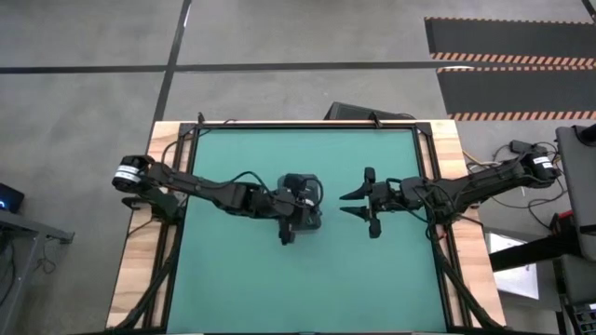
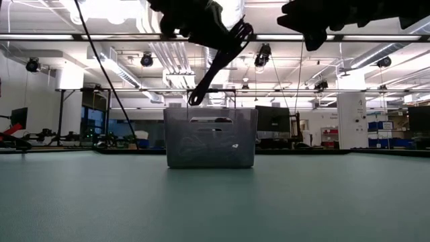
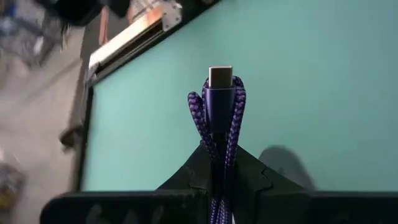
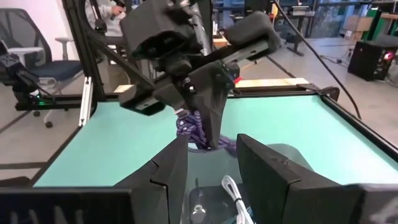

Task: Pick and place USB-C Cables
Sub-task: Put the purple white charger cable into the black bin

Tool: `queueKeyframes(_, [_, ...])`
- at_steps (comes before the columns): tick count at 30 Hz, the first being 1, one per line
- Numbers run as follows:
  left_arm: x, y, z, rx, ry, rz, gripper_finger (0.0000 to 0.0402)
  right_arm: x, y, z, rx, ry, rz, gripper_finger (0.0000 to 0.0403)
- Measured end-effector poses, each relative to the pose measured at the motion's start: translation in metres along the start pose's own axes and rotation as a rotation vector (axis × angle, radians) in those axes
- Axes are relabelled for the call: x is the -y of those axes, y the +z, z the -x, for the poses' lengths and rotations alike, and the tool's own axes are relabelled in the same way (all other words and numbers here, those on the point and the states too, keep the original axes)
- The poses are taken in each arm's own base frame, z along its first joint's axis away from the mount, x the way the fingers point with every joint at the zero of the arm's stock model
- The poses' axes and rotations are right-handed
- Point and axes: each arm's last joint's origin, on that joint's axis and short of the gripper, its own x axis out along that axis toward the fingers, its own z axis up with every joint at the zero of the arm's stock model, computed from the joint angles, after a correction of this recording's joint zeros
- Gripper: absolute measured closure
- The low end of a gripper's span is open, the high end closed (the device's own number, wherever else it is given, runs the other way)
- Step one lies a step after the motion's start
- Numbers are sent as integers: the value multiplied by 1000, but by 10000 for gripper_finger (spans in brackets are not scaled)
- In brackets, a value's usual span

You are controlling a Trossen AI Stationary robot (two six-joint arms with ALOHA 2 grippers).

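A grey translucent tray (image 2: 210,138) stands near the middle of the green table (image 1: 233,270), and in the low view its walls show dim tangled shapes inside, too faint to tell apart, with a dark object showing at the open top. In the right wrist view a white cable (image 4: 235,191) lies coiled inside the tray just beyond that arm's own fingers. The left gripper (image 3: 219,163) hangs directly above the tray in the high view, and its fingers are clamped together on a dark blue-purple braided cable (image 3: 219,106). The left wrist view shows the cable folded into a loop between the fingertips, with the metal USB-C plug sticking out past them over the table surface. From the low view the same cable dangles from the gripper in a dark loop that ends just above the tray's rim without touching it. The right gripper (image 1: 358,203) hovers over the table just beside the tray, on its right in the high view, with its fingers spread apart and nothing between them, pointing toward the left gripper.
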Motion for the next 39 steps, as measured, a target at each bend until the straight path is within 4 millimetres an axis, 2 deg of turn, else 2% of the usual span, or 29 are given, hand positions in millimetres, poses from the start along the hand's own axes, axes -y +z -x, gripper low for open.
queueKeyframes(8, [4,-6,-1,-21,-57,-402,389,0,0,0,1,0,-1,277])
queueKeyframes(13, [6,-21,-5,-61,-87,-596,389,0,0,0,0,0,-1,280])
queueKeyframes(18, [7,-28,-8,-85,-96,-576,389,0,0,0,-2,-1,-1,278])
queueKeyframes(26, [4,-26,-9,-43,-113,-597,389,0,0,0,-2,0,0,282])
queueKeyframes(31, [-4,-32,-12,-61,-106,-582,389,0,0,0,-2,-1,0,280])
queueKeyframes(39, [-16,-42,-22,-55,-129,-465,389,0,0,0,-2,0,0,280])
